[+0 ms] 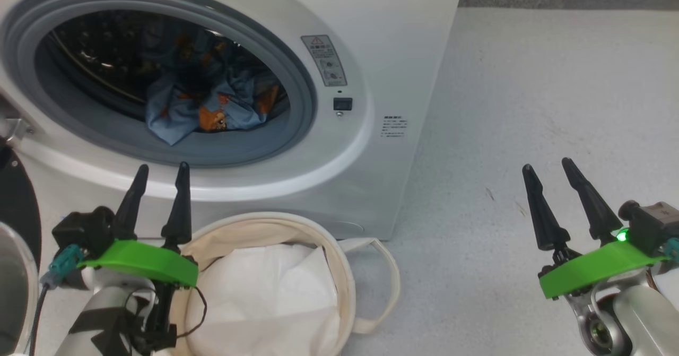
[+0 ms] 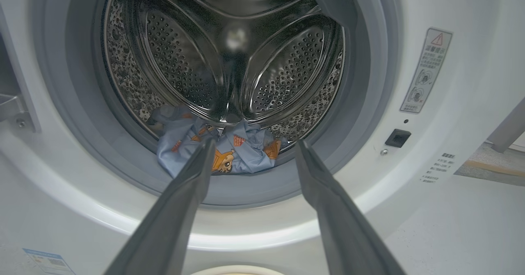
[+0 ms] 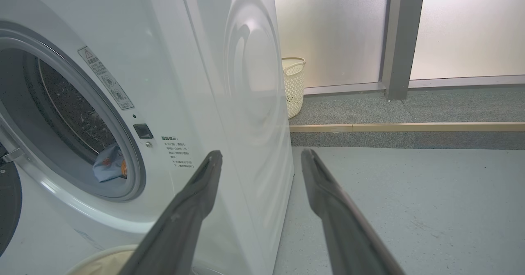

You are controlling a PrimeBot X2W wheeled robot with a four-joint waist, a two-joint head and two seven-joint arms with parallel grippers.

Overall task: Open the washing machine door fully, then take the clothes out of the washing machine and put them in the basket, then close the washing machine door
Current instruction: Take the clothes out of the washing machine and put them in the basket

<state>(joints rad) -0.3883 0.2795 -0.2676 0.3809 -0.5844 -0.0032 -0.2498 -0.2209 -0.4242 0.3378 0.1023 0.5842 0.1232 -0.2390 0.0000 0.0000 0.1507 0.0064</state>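
Observation:
The white washing machine (image 1: 382, 37) has its drum mouth uncovered. The washing machine door (image 1: 16, 202), black-rimmed, is swung out at the far left edge. The clothes (image 1: 212, 104), light blue with orange figures, lie bunched at the drum's front bottom (image 2: 242, 154) (image 3: 107, 167). The cream basket (image 1: 347, 292) stands on the floor just before the machine, with white lining inside. My left gripper (image 1: 163, 166) is open above the basket's left rim, pointing at the drum mouth, nothing between its fingers (image 2: 256, 142). My right gripper (image 1: 546, 164) is open and empty over bare floor, right of the machine (image 3: 262, 151).
Grey floor (image 1: 530, 106) stretches to the right of the machine. Beyond it a low step with a wooden strip (image 3: 406, 126) leads to frosted panels, where a white perforated plastic bin (image 3: 294, 86) stands behind the machine's corner.

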